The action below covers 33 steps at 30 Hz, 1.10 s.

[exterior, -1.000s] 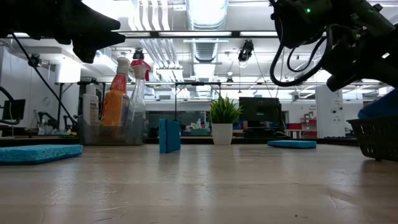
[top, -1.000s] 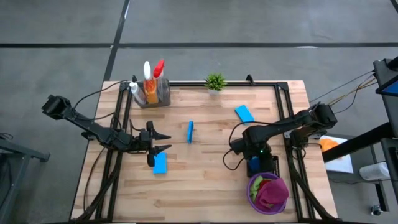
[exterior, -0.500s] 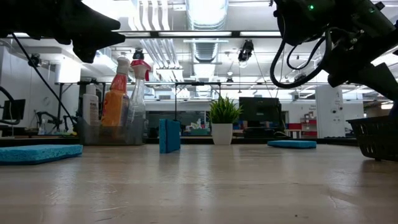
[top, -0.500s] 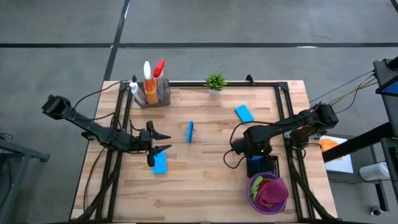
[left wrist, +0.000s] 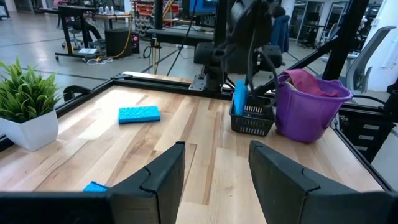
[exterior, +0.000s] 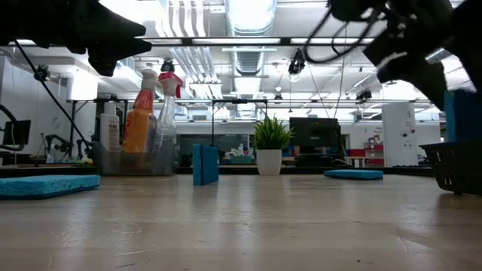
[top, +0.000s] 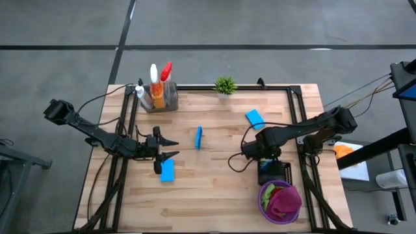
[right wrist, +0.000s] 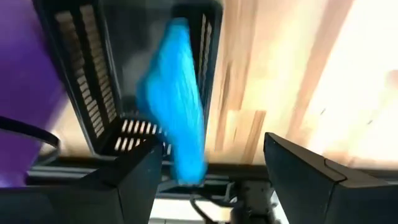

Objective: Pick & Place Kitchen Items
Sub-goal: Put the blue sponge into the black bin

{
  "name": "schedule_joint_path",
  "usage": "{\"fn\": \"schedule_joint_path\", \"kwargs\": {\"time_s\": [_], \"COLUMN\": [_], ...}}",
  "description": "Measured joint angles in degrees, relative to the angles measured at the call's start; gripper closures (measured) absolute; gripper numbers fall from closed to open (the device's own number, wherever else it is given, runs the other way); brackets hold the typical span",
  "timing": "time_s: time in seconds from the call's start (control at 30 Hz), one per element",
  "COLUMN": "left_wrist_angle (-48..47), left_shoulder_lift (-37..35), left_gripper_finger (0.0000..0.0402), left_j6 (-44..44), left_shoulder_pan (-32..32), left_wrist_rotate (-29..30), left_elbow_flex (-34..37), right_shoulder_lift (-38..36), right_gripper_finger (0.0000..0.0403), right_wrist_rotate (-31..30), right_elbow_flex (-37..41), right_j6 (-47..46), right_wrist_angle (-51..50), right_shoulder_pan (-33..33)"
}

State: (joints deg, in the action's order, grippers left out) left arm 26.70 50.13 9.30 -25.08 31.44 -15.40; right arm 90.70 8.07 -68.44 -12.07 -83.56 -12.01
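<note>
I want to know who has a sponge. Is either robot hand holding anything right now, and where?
No. The right gripper is open above the black basket; the blue sponge stands in it, released. The left gripper is open and empty.

Looking like a robotics lab or an open workshop hall, not a real kitchen. Showing this all around the wooden table [top: 214, 188]: lying under it, a bare grey concrete floor [top: 260, 26] with dark painted lines; running high above it, long ceiling lights [exterior: 248, 15] and open ducts; standing far behind it, dark monitors [exterior: 315, 132] on work desks and metal racks with red bins [left wrist: 144, 9]. Also pointing to a lab: clamped around the table's edges, a black metal frame [top: 227, 86], and hanging beside the table, loose cables [top: 364, 91] going to more equipment.
</note>
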Motion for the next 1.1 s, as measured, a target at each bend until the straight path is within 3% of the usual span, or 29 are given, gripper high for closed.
{"fn": "schedule_joint_path", "kwargs": {"time_s": [0.17, 0.43, 0.7, 0.97, 1.1], "left_wrist_angle": [0.0, 0.0, 0.0, 0.0, 0.0], "left_shoulder_lift": [0.0, 0.0, -0.02, 0.0, -0.01], "left_gripper_finger": [0.0222, 0.0222, 0.0222, 0.0222, 0.0222], "left_j6": [0.02, 0.02, 0.02, 0.04, 0.1], "left_shoulder_pan": [0.0, 0.0, 0.0, 0.02, 0.01], "left_wrist_rotate": [0.0, 0.0, 0.0, 0.0, 0.0], "left_elbow_flex": [0.0, 0.0, 0.0, 0.0, 0.0], "right_shoulder_lift": [-0.01, -0.01, -0.01, 0.62, 0.76], "right_gripper_finger": [0.0128, 0.0128, 0.0128, 0.0128, 0.0128], "right_wrist_rotate": [-3.06, -2.32, -16.75, -21.04, -21.4], "right_elbow_flex": [-4.18, -5.47, -5.42, -5.32, -3.58], "right_j6": [0.02, 0.4, 0.45, 2.27, 5.85], "right_wrist_angle": [0.78, 2.15, 1.93, 3.55, 11.75], "right_shoulder_pan": [-0.26, -0.29, -0.12, 2.1, 5.27]}}
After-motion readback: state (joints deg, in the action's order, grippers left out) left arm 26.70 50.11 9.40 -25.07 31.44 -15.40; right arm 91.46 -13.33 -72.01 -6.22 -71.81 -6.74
